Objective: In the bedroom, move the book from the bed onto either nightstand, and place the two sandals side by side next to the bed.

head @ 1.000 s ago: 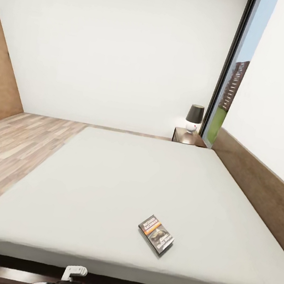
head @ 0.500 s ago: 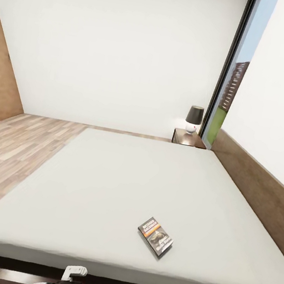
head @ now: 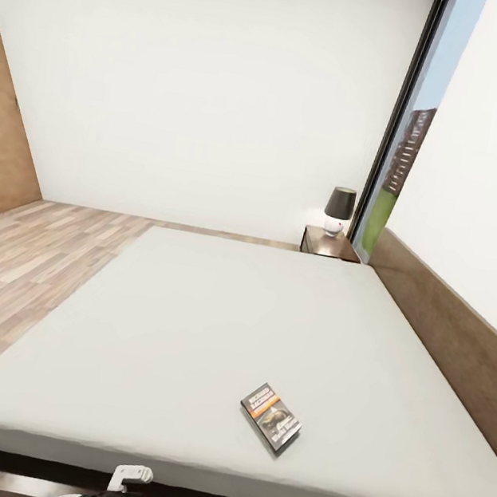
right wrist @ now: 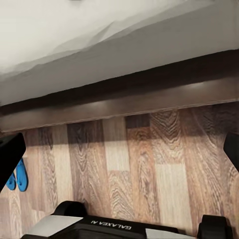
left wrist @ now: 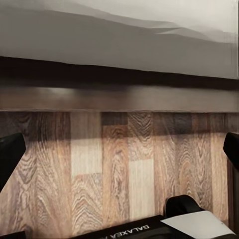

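Flat on the bed [head: 187, 327]: book [head: 271, 417], near the foot edge. Left pincer [left wrist: 119, 152] wide, right pincer [right wrist: 119, 149] wide, both empty above floor [left wrist: 119, 174]. Beside the bed: sandals [right wrist: 17, 177].

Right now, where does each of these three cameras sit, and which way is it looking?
Head view: up high, looking down across the bed at the book; both arms peek in below.
Left wrist view: low, facing the bed frame and floor.
Right wrist view: low too, with the blue sandals at its edge.
All three share the bed.
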### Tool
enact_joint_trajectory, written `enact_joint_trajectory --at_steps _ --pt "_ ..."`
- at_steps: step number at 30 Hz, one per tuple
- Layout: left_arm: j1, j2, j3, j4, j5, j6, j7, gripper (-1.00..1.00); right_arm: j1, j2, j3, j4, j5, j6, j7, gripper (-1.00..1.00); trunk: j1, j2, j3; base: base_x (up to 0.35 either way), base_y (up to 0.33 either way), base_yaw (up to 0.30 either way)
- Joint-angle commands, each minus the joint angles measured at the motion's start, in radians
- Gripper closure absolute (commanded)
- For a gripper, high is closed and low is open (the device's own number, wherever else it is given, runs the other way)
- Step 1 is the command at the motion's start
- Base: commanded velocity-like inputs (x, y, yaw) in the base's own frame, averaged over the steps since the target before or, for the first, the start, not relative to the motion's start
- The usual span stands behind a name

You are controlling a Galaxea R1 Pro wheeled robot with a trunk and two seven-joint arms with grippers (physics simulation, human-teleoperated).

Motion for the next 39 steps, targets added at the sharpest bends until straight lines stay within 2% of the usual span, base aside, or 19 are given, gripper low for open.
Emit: enact_joint_trajectory --at_steps 1,39 --pt "-0.001 0.000 -0.009 0.000 0.010 0.001 -0.002 -1.00 0.000 0.000 -0.009 -0.002 0.006 0.009 0.004 -1.00 -0.004 0.007 0.002 0.000 0.000 0.000" --pt "-0.001 0.000 -0.009 0.000 0.010 0.001 -0.002 -1.00 0.000 0.000 -0.008 -0.002 0.006 0.009 0.004 -1.00 -0.150 0.273 0.121 0.000 0.000 0.000"
